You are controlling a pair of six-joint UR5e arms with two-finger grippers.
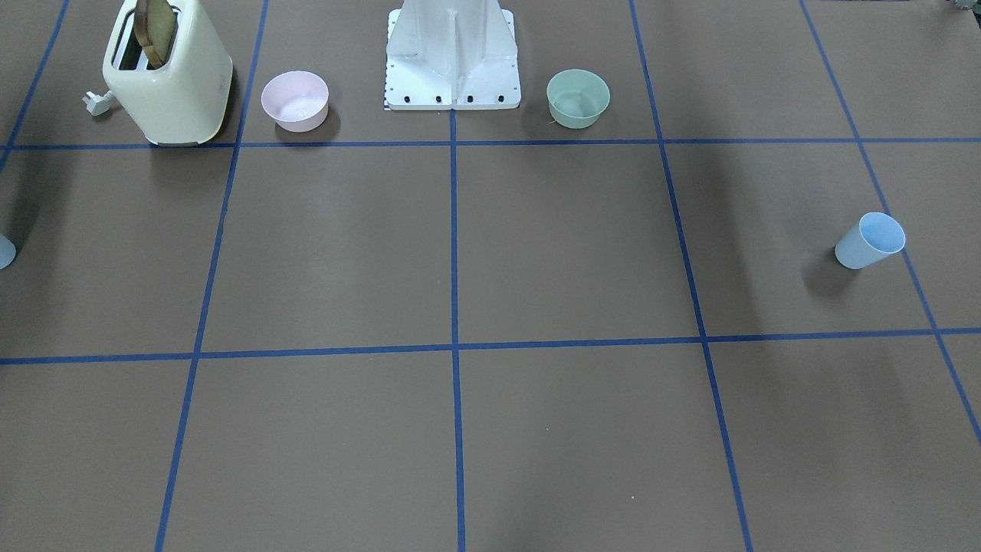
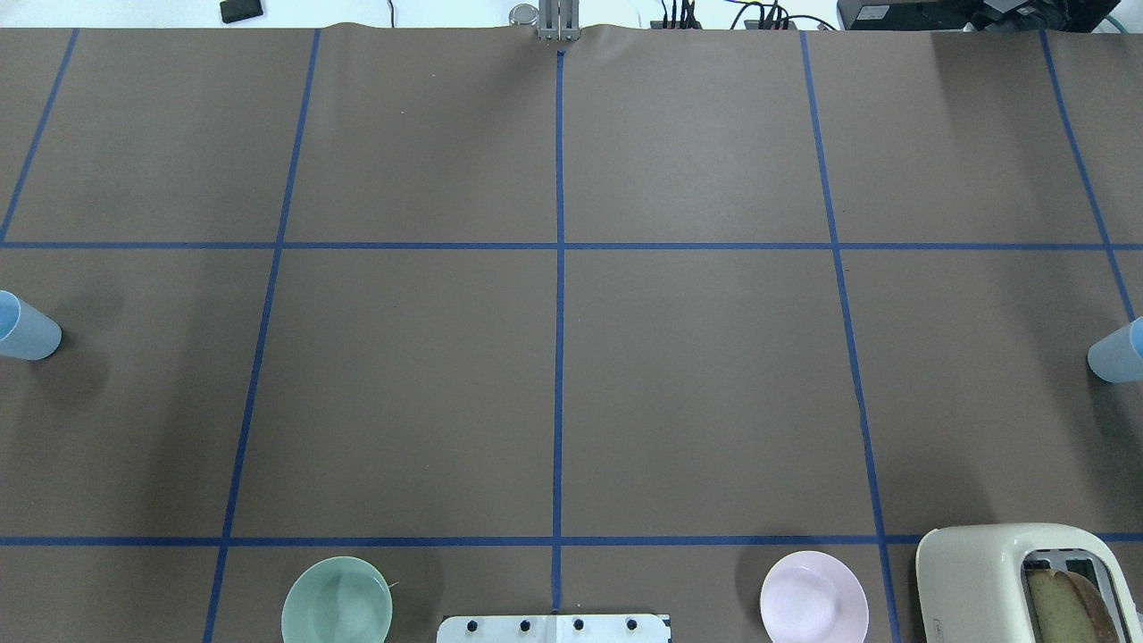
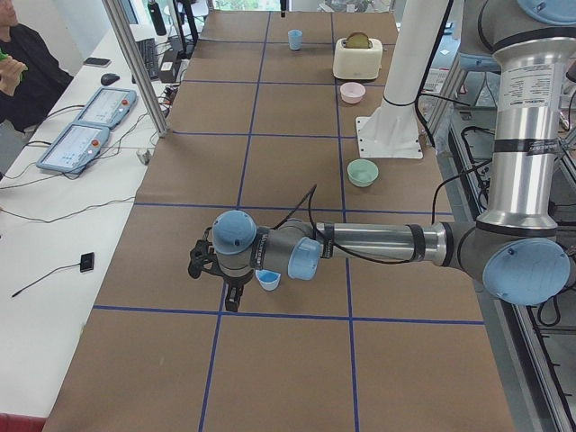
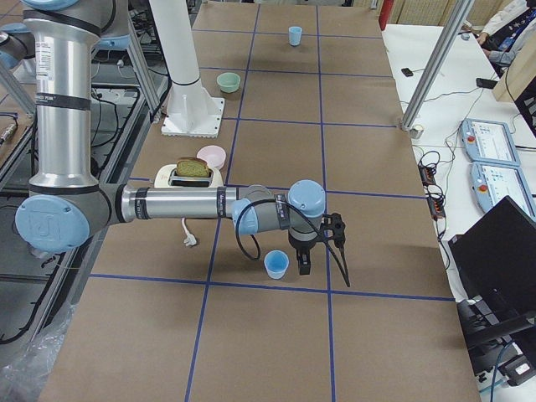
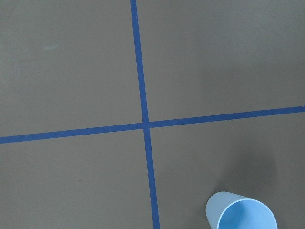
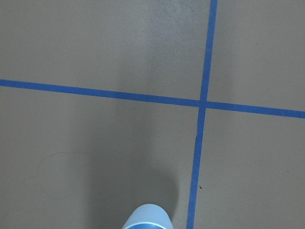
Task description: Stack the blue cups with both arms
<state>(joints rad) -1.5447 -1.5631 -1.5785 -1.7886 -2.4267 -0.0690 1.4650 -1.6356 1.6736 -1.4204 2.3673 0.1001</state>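
Note:
One blue cup (image 1: 870,241) stands upright far out on my left side; it also shows in the overhead view (image 2: 27,329), the exterior left view (image 3: 267,280) and the left wrist view (image 5: 240,213). The other blue cup (image 2: 1116,353) stands upright far out on my right side, seen in the exterior right view (image 4: 276,264) and the right wrist view (image 6: 147,219). My left gripper (image 3: 216,273) hangs well above the table just beside the first cup. My right gripper (image 4: 316,247) hangs well above the table near the second. Both show only in side views, and both are open.
A cream toaster (image 1: 168,73) holding toast, a pink bowl (image 1: 295,100) and a mint-green bowl (image 1: 578,97) stand by the white base stand (image 1: 452,54). Blue tape lines grid the brown table. A person and control tablets (image 3: 85,126) sit beside the table.

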